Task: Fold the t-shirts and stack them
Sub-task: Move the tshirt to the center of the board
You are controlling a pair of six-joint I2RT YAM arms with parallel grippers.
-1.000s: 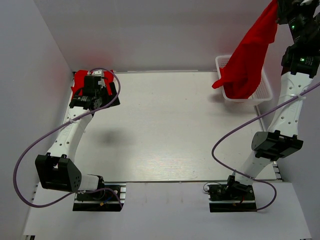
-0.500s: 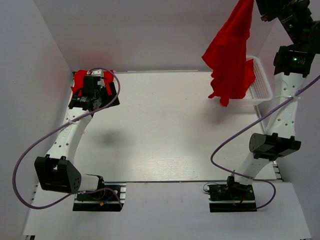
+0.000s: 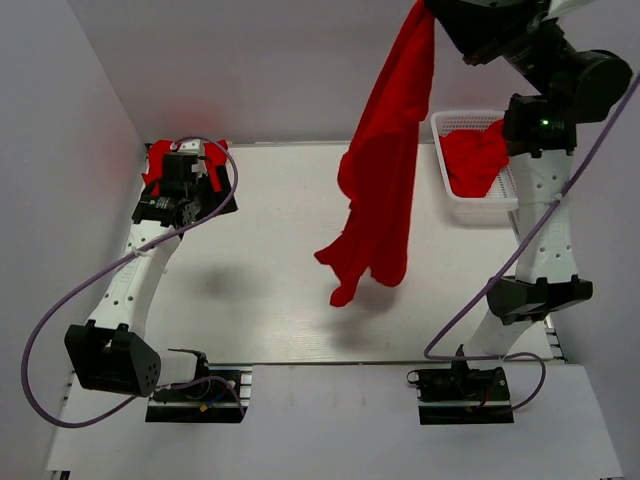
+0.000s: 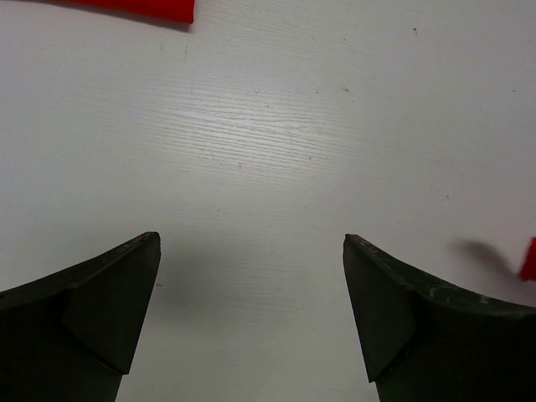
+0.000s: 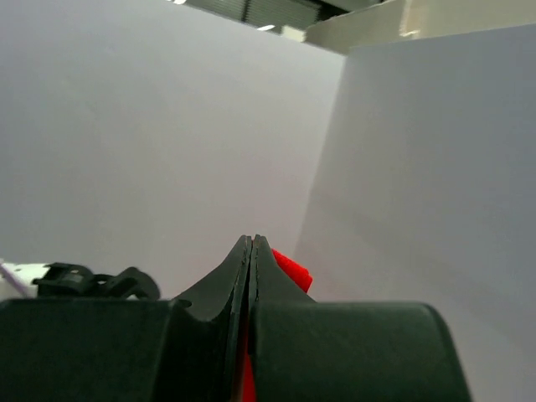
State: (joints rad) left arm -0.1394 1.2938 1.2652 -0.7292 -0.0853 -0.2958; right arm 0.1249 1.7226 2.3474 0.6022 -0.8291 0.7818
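Observation:
A red t-shirt (image 3: 385,170) hangs in a long drape from my right gripper (image 3: 432,8), held high at the top of the top view; its lower end dangles over the table's middle. In the right wrist view my right gripper (image 5: 252,243) is shut on a bit of that red t-shirt (image 5: 291,270). More red t-shirts (image 3: 478,158) lie in the white mesh basket (image 3: 510,185). A folded red t-shirt (image 3: 158,160) lies at the far left corner under my left gripper (image 3: 180,170). In the left wrist view my left gripper (image 4: 251,243) is open and empty over bare table; an edge of the folded t-shirt (image 4: 134,8) shows at the top.
White walls close in the table at the back and on both sides. The basket stands at the back right by my right arm. A purple cable (image 3: 60,300) loops beside the left arm.
My right gripper has swung left and high with the red t-shirt, lifting it out of the basket to hang over the table's middle. The left arm has shifted only slightly.

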